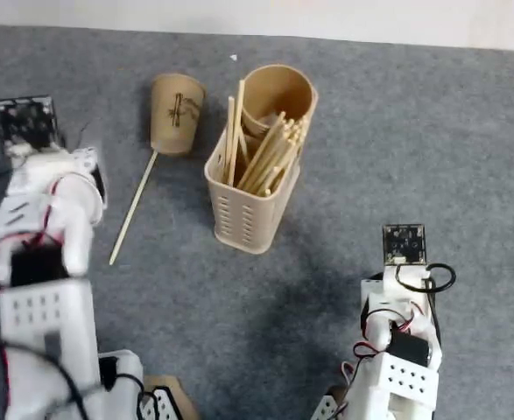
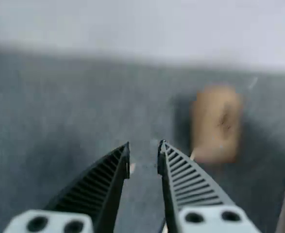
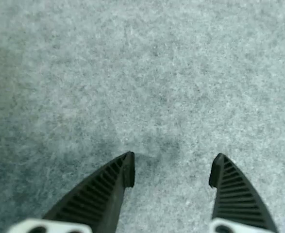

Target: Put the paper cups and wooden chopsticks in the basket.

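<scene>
The gray surface (image 1: 397,157) is carrying everything; the basket (image 1: 243,214) is standing near its middle, a little toward the far edge. Many wooden chopsticks (image 1: 270,157) are leaning inside the basket, and one paper cup (image 1: 278,92) is sitting in it at the far side. A second paper cup (image 1: 176,114) is lying on its side on the surface just beside the basket, on the side of the left edge. One loose chopstick (image 1: 132,210) is lying on the surface; its far end is lying just beside this cup, and the stick is running toward the near-left corner.

The left arm (image 1: 42,219) is staying by the left edge; in its wrist view the left gripper (image 2: 143,158) is showing only a narrow gap between its fingers and is holding nothing, and it is pointing at the surface left of the lying cup. The right arm (image 1: 401,341) is resting near the near edge, to the right; the right gripper (image 3: 172,170) is spread wide over bare surface, holding nothing.
</scene>
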Tool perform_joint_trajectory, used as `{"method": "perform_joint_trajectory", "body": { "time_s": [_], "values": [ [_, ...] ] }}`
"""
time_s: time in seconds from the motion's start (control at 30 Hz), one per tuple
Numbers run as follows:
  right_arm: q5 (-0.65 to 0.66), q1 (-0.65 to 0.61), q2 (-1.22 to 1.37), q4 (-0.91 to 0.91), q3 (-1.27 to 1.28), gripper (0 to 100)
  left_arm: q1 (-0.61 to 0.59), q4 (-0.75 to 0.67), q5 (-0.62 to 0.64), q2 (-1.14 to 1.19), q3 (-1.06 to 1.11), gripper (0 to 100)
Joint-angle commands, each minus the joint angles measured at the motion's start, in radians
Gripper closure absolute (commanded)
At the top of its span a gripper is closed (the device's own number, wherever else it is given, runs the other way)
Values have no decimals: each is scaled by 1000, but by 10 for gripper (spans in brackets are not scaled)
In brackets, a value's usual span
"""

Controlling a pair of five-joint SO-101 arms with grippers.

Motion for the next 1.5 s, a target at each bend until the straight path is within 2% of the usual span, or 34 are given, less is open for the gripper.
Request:
{"method": "perform_joint_trajectory", "body": {
  "time_s": [0.0,0.17,0.27,0.47,0.6,0.73,0.97,1.1,1.37,1.47],
  "values": [
    [12,-7,-13,-18,33,738,-24,9,3,245,-39,870],
    [12,-7,-13,-16,33,738,-61,-5,-23,576,-160,870],
    [12,-7,-13,-16,33,738,-131,-3,-126,748,-248,870],
    [12,-8,-13,-16,33,738,-262,135,-209,1029,-484,870],
    [12,-8,-13,-16,33,738,-280,143,-327,1156,-599,870],
    [12,-8,-13,-16,33,738,-288,209,-433,1234,-690,870],
    [12,-8,-13,-18,33,738,-289,222,-559,1371,-754,879],
    [11,-8,-13,-18,33,738,-274,278,-566,1386,-774,997],
    [11,-8,-13,-19,33,738,-157,546,-557,1377,-972,995],
    [11,-8,-13,-19,33,738,-85,644,-476,1377,-1076,995]
  ]
}}
